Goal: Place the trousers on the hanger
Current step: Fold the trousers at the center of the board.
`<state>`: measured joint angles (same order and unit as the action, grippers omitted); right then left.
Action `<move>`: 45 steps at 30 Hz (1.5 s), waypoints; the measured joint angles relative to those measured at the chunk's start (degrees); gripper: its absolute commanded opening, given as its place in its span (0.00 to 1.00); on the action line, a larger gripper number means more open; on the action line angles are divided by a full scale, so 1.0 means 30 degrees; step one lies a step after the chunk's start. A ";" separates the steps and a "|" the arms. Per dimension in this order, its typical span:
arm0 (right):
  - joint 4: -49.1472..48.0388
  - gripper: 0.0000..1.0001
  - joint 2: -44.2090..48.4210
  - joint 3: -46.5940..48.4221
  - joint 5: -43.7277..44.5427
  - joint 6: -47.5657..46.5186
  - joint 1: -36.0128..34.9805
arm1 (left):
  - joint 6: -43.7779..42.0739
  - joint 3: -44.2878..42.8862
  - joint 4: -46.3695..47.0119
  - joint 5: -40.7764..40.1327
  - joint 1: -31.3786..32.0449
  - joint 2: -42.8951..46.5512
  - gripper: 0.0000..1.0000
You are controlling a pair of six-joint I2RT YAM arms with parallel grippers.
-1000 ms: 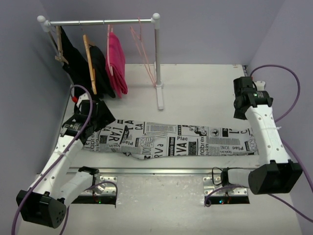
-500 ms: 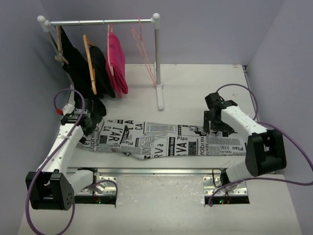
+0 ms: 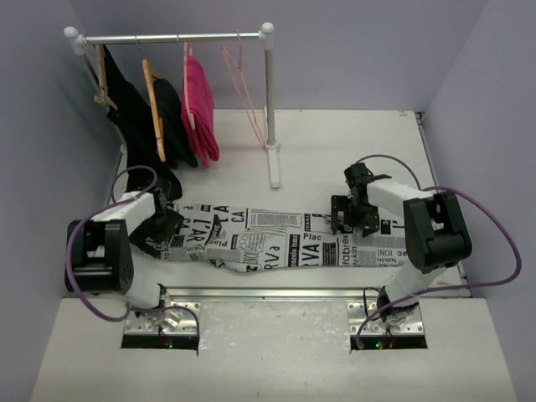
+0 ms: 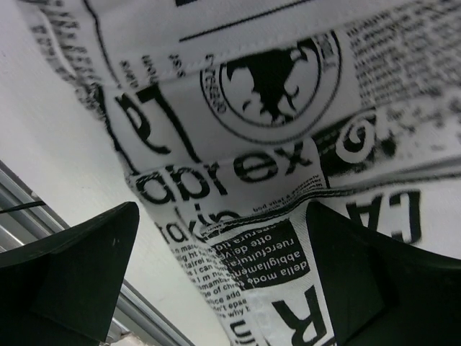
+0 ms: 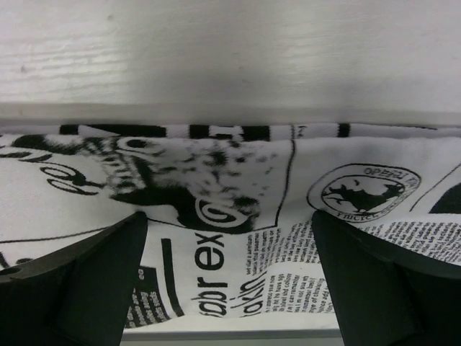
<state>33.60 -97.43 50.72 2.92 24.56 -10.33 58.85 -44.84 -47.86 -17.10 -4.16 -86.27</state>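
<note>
i'm on the pick-up. the trousers (image 3: 285, 239) lie flat along the near edge of the worktop (image 3: 335, 142), and the hanger (image 3: 247, 105) hangs bare on the rail (image 3: 167, 38) towards the far left corner. my left hand (image 3: 163, 226) is spread wide over the left end, my right hand (image 3: 347, 216) wide over the right part. neither clamps anything, and i can't tell if the tips touch cloth. next, i judge: pinch the fabric with both and lift evenly.

1. The trousers (image 3: 285, 239) lie flat before me, stretched sideways across my desk (image 3: 335, 151): white cloth, black newspaper print, slightly rumpled mid-length.
2. The hanger (image 3: 248, 102), thin pink wire, hangs bare on the rail (image 3: 167, 38), well apart from them.
</note>
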 measured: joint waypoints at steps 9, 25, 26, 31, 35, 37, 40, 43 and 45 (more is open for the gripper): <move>-0.0531 0.97 0.0812 -0.0459 -0.1460 0.0272 0.0628 | 0.1383 -0.2059 -0.2126 0.1006 -0.1366 -0.2049 1.00; -0.4219 0.34 -0.4497 0.8510 -0.2591 0.1569 -1.6803 | 0.2055 -0.2003 -0.2405 -0.0537 -0.2034 -0.1719 1.00; -0.4224 0.33 -0.5379 0.9038 -0.2503 0.1627 -1.7065 | 0.2041 -0.1975 -0.2419 -0.0834 -0.2056 -0.1632 1.00; -0.3798 0.29 -0.7483 0.9710 -0.1391 0.2726 -1.6134 | 0.1968 -0.1823 -0.2533 -0.2222 -0.2303 -0.0815 1.00; -0.4412 0.31 -0.6548 0.8042 -0.0736 0.4019 -1.4267 | 0.1940 -0.1635 -0.2600 -0.3025 -0.2661 -0.0103 1.00; -0.4422 0.35 -0.5778 0.7024 -0.0038 0.4262 -1.3659 | 0.1888 -0.1582 -0.2601 -0.3271 -0.2914 -0.0069 1.00; -0.4862 0.51 -0.4606 0.5450 -0.0001 0.3979 -1.3272 | 0.1863 -0.1495 -0.2557 -0.3583 -0.3308 -0.0069 1.00; -0.4780 0.74 -0.3225 0.4113 -0.0743 0.3356 -1.3244 | 0.1771 -0.1449 -0.2523 -0.3786 -0.3429 -0.0051 1.00; -0.3868 0.77 -0.2366 0.3923 -0.1156 0.2938 -1.3333 | 0.1459 -0.1444 -0.2498 -0.3786 -0.3446 0.0106 1.00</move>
<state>22.00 -104.52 62.49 -0.54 33.37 -50.33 63.22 -49.17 -55.35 -28.46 -14.50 -85.95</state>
